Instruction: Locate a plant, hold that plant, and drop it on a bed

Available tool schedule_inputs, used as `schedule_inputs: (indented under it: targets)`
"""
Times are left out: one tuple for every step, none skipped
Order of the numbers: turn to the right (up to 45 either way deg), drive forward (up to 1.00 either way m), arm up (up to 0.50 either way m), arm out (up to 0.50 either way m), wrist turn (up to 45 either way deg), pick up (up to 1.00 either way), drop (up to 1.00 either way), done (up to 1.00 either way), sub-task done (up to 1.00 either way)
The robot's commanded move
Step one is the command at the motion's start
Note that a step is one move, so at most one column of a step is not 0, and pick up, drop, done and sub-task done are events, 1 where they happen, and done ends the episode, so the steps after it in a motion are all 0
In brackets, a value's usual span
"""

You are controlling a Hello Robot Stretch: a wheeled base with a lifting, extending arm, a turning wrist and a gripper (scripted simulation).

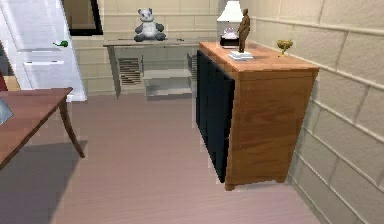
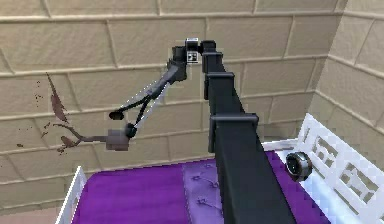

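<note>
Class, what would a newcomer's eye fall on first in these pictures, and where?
In the arm side view, the dark arm rises mid-picture, and its gripper holds a reddish plant before the brick wall, the purple bed below. In the forward view, a wooden cabinet stands at right, a panda toy on the far shelf.

Shows warm wood grain, faint sheen, on cabinet top and side; smooth matt black on its front. Same reddish wood on table. Looks plush on panda toy, dark bronze-like on statuette, smooth white on door. Reads as rough beige stone block on wall, matt dark on arm, quilted purple cloth on bedspread.
</note>
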Motion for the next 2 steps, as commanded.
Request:
schedule_inputs:
  targets:
    - [0.0,0.00,0.00,0.00,45.0,0.00,0.00,0.00,0.00]
    - [0.0,0.00,0.00,0.00,45.0,0.00,0.00,0.00,0.00]
